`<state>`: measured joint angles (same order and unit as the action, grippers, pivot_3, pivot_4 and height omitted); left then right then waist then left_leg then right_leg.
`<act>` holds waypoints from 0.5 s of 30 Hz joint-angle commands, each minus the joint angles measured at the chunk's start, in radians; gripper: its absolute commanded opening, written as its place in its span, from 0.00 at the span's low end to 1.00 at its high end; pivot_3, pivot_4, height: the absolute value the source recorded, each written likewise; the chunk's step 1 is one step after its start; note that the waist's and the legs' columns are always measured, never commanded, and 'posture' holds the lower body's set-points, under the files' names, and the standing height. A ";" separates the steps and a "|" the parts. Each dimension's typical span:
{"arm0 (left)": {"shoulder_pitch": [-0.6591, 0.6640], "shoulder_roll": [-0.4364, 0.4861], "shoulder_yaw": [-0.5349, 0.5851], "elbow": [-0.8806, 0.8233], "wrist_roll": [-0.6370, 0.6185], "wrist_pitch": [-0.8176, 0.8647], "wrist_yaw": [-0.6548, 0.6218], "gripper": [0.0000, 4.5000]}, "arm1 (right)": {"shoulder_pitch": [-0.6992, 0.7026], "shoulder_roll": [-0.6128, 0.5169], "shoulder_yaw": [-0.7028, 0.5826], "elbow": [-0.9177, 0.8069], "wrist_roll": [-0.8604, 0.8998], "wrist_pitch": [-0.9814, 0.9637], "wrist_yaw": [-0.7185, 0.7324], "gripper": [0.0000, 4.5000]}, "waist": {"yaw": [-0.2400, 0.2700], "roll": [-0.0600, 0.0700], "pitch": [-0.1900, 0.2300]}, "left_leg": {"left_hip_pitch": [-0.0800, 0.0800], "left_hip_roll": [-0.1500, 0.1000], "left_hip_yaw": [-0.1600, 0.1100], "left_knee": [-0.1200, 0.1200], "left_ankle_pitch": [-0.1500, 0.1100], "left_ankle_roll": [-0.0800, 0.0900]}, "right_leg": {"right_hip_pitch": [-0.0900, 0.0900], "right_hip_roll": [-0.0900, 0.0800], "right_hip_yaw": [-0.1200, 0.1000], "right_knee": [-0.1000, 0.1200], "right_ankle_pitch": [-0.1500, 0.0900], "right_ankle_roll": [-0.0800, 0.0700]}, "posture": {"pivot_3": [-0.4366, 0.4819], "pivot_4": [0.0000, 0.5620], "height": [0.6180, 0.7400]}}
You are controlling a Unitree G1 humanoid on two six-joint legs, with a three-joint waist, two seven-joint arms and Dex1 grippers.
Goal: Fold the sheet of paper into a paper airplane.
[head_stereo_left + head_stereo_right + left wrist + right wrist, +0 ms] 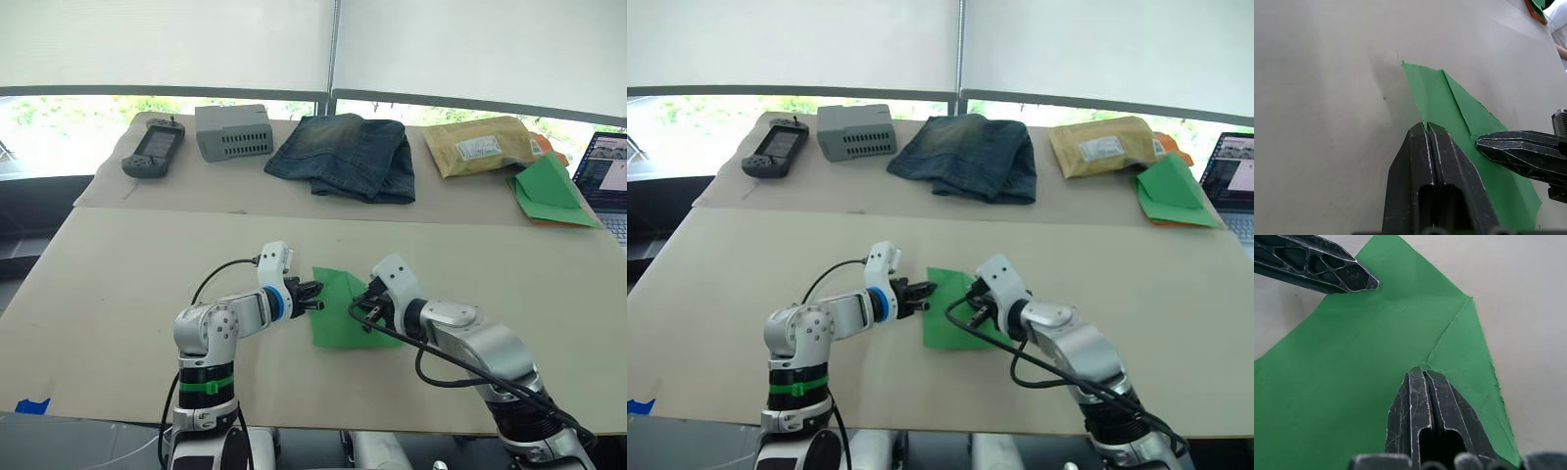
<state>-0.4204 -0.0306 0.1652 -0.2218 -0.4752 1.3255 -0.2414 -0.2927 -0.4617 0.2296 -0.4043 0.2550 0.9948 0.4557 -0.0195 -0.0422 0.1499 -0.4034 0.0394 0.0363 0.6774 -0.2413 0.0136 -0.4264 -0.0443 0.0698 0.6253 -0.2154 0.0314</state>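
The sheet of paper (339, 315) is bright green and lies flat on the tan table (127, 284) near its front middle, with a folded flap and creases along its right side (1464, 357). My left gripper (319, 295) is shut, and its tip (1426, 127) rests at the paper's left edge. My right gripper (367, 306) is also shut, its tip (1420, 371) pressed on the paper at the corner of the flap. The two tips point toward each other across the sheet, a short gap apart. Nothing is lifted.
Along the back of the table lie a handheld controller (152, 147), a grey box (233, 131), folded jeans (348, 155), a padded envelope (480, 145), a green triangular paper stack with an orange edge (549, 191) and a laptop (607, 176).
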 commanded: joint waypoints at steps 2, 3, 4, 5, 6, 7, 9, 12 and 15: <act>-0.027 0.019 -0.010 -0.028 -0.035 -0.019 -0.024 0.00 | 0.022 -0.004 0.021 0.044 -0.016 -0.003 -0.002 0.00 | 0.000 0.000 0.000 | 0.002 0.000 0.000 0.000 0.000 0.000 | 0.002 0.000 0.000 0.000 -0.001 0.001 | 0.48 0.27 0.95; -0.026 0.034 -0.022 -0.032 -0.035 -0.027 -0.035 0.00 | 0.025 -0.005 0.024 0.047 -0.015 -0.004 0.001 0.00 | -0.001 0.000 0.000 | 0.002 0.000 0.000 0.000 0.000 0.000 | 0.002 0.000 0.000 0.000 -0.002 0.003 | 0.48 0.27 0.95; -0.029 0.033 -0.012 -0.034 -0.048 -0.024 -0.041 0.00 | 0.028 -0.008 0.027 0.047 -0.015 -0.004 0.003 0.00 | -0.001 0.000 0.000 | 0.003 0.000 0.000 0.000 0.000 0.000 | 0.002 0.000 0.000 0.000 -0.002 0.004 | 0.48 0.27 0.95; -0.035 0.020 0.016 -0.029 -0.065 -0.015 -0.034 0.00 | 0.031 -0.009 0.028 0.048 -0.015 -0.007 0.004 0.00 | -0.001 0.000 0.000 | 0.003 0.000 0.000 0.000 0.000 0.000 | 0.002 0.000 0.000 0.000 -0.003 0.005 | 0.48 0.27 0.95; -0.039 0.023 0.022 -0.026 -0.074 -0.018 -0.038 0.00 | 0.034 -0.010 0.028 0.048 -0.016 -0.009 0.004 0.00 | -0.001 0.000 0.000 | 0.003 0.000 0.000 0.000 0.000 0.000 | 0.002 0.000 0.000 0.000 -0.003 0.005 | 0.48 0.27 0.95; -0.045 0.009 0.049 -0.018 -0.091 -0.017 -0.032 0.00 | 0.038 -0.010 0.029 0.048 -0.016 -0.012 0.004 0.00 | -0.001 0.000 0.000 | 0.003 0.000 0.000 0.000 0.000 0.000 | 0.002 0.000 0.000 0.000 -0.003 0.005 | 0.48 0.27 0.95; -0.067 -0.036 0.131 0.006 -0.133 -0.006 -0.004 0.18 | 0.043 -0.011 0.029 0.047 -0.016 -0.013 0.004 0.00 | 0.000 0.000 0.000 | 0.003 0.000 0.000 0.000 0.000 0.000 | 0.003 0.000 0.000 0.000 -0.003 0.005 | 0.48 0.27 0.95; -0.070 -0.021 0.140 0.017 -0.164 0.013 -0.025 0.41 | 0.051 -0.010 0.029 0.044 -0.016 -0.011 0.003 0.00 | 0.001 0.000 0.000 | 0.003 0.000 0.000 0.000 0.000 0.000 | 0.003 0.000 0.000 0.000 -0.003 0.005 | 0.48 0.27 0.95; -0.066 0.028 0.110 0.011 -0.199 0.020 -0.080 0.62 | 0.056 -0.007 0.032 0.041 -0.017 -0.010 0.001 0.00 | 0.001 0.000 0.000 | 0.003 0.000 0.000 -0.001 0.000 0.000 | 0.003 0.000 0.000 0.000 -0.003 0.005 | 0.48 0.27 0.95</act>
<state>-0.4769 -0.0189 0.2891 -0.1918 -0.6302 1.3371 -0.2748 -0.2696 -0.4619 0.2329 -0.3917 0.2501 0.9641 0.4569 -0.0189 -0.0426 0.1496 -0.4003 0.0393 0.0360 0.6767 -0.2414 0.0136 -0.4238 -0.0442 0.0699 0.6252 -0.2185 0.0361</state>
